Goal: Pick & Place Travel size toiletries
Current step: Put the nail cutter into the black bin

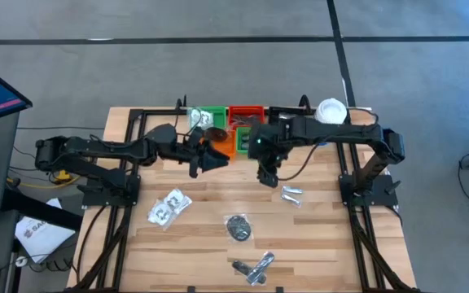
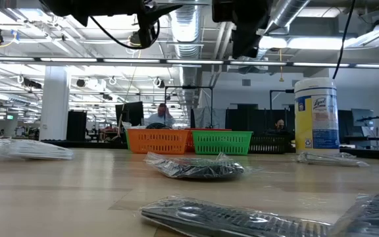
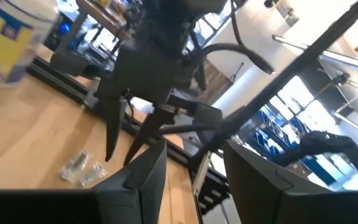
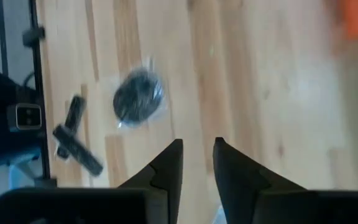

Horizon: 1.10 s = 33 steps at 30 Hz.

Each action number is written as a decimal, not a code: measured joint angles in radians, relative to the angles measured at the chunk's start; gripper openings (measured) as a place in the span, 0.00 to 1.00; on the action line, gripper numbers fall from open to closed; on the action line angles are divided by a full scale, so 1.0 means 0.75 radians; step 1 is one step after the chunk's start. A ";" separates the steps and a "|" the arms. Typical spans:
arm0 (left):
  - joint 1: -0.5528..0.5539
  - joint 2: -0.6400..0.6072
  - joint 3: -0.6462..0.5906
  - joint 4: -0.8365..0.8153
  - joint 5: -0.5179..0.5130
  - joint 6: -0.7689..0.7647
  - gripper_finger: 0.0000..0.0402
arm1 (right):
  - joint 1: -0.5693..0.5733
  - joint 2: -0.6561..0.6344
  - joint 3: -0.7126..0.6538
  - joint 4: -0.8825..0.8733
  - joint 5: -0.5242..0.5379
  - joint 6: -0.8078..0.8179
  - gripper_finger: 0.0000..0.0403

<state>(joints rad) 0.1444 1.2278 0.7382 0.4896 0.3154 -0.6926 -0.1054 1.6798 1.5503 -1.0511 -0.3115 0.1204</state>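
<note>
1. Table (image 1: pixel 316 244): a pale wooden slatted top that carries both arms, the trays and the loose toiletries.
2. Left arm: reaches from the table's left edge toward the trays; the left gripper (image 1: pixel 206 159) hangs above the table just in front of the orange tray (image 1: pixel 222 145); in its wrist view the two fingers (image 3: pixel 143 180) stand spread with a clear gap and nothing between them.
3. Right arm: reaches from the right edge toward the table's middle; the right gripper (image 1: pixel 267 175) points down above bare wood, near the silvery sachet; in its wrist view the fingers (image 4: pixel 169 165) stand close together with a narrow gap, pinching nothing.
4. White canister (image 1: pixel 330 111): upright at the far right of the table, beside the right arm; yellow and blue label visible in the low view (image 2: pixel 316 115).
5. Trays: green tray (image 1: pixel 208 118), red tray (image 1: pixel 247 114) and the orange tray are grouped at the far middle edge; the contents can be partly made out.
6. Clear packets (image 1: pixel 169 206): two packets with white contents, touching, at the left of the table's near half.
7. Dark oval (image 1: pixel 238 227): wrapped in plastic, lying near the table's centre; also visible in the right wrist view (image 4: pixel 138 98).
8. Slim dark and silvery pieces (image 1: pixel 253 267): crossed over each other at the near edge.
9. Silvery sachet (image 1: pixel 291 194): lies flat, just to the right of the right gripper.
</note>
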 joint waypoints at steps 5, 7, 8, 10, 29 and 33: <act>-0.047 0.000 -0.021 0.001 0.004 0.000 0.38 | 0.081 0.001 -0.109 -0.008 0.001 0.072 0.15; -0.063 0.000 -0.024 0.000 0.004 -0.001 0.38 | 0.103 0.001 -0.140 -0.015 0.000 0.095 0.14; -0.070 0.000 -0.024 0.002 0.004 -0.001 0.38 | 0.112 0.001 -0.154 -0.031 0.006 0.098 0.13; -0.082 0.000 -0.024 0.001 0.003 -0.005 0.38 | 0.128 0.001 -0.166 -0.080 0.034 0.100 0.12; -0.066 0.000 -0.024 0.009 -0.217 0.012 0.38 | 0.081 -0.438 -0.721 0.080 0.179 0.048 0.03; -0.033 0.000 -0.023 0.009 -0.296 0.014 0.38 | 0.060 -0.473 -0.813 0.089 0.208 -0.082 0.03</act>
<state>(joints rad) 0.1194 1.2278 0.7208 0.4963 0.0936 -0.6823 -0.0605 1.3251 0.9404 -0.9842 -0.1554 0.0587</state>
